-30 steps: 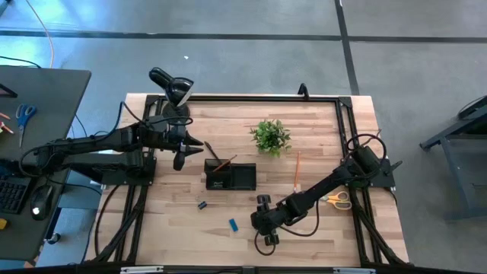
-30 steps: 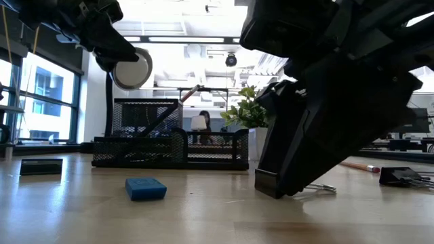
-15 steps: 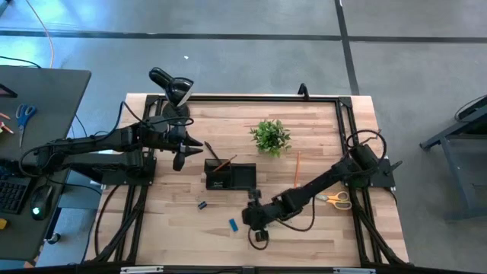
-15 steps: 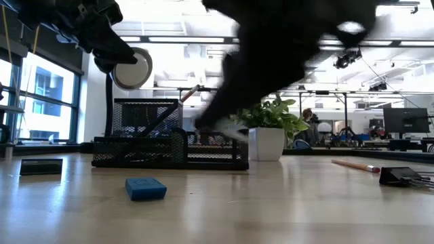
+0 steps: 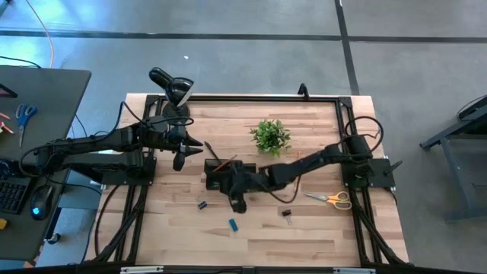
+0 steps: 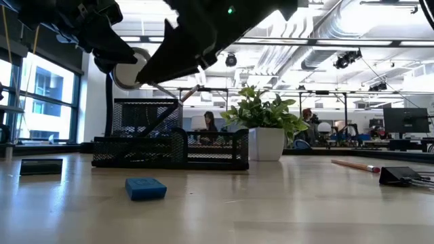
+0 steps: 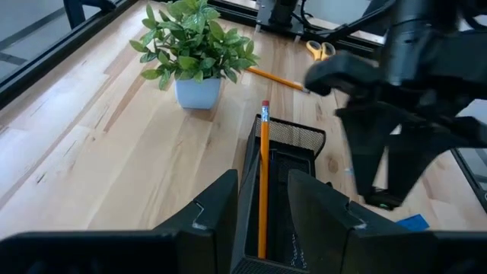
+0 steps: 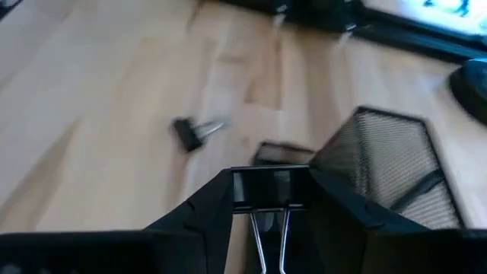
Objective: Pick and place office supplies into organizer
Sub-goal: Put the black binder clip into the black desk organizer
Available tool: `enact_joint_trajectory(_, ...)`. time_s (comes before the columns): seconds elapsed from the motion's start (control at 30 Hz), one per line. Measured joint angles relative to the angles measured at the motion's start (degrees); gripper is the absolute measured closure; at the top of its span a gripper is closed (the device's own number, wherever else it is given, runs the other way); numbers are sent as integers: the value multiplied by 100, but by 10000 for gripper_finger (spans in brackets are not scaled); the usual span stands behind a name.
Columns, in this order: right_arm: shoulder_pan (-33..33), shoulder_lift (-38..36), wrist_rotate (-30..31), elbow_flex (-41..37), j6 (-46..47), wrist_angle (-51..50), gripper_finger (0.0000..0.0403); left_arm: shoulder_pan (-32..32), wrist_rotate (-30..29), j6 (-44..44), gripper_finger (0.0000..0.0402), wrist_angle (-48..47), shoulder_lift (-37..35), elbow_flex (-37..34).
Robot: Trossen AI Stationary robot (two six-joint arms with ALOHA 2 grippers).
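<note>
The organizer (image 5: 228, 176) is a black mesh tray left of the table's centre, and an orange pencil (image 7: 264, 171) leans in its cup. My right gripper (image 5: 233, 195) hovers at the tray's near side, shut on a black binder clip (image 8: 270, 188). My left gripper (image 5: 185, 152) waits open, raised, left of the tray. Flat on the wood lie a second binder clip (image 5: 286, 216), a third (image 5: 202, 204), a blue eraser (image 5: 233, 224), yellow-handled scissors (image 5: 332, 198) and another orange pencil (image 7: 275, 78). My right gripper pinches the binder clip's black body (image 8: 271, 185) between its two fingers, at their free ends. The clip's wire handles (image 8: 268, 232) point back toward the wrist. The fingers slant down from the table's right side. The clip is lifted clear of the table.
A small potted plant (image 5: 270, 135) stands right of and behind the organizer. A black gooseneck lamp (image 5: 171, 87) stands at the far left corner. A dark desk (image 5: 34, 129) with blue scissors is beyond the left edge. Bare wood lies along the near edge.
My right gripper has risen from the table near its near edge and swung up and toward the far left to the organizer, carrying the binder clip clear of the wood. Its wrist has turned on the way. A clip the arm had covered now shows on the table.
</note>
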Motion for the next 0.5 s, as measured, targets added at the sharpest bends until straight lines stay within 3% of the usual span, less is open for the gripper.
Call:
enact_joint_trajectory(0.2,-150,185,-180,9,-187,676,258,-1,0,3,295,2,-4,0)
enact_joint_trajectory(0.5,-153,198,271,4,-302,638,246,-3,0,-3,295,-11,-4,0)
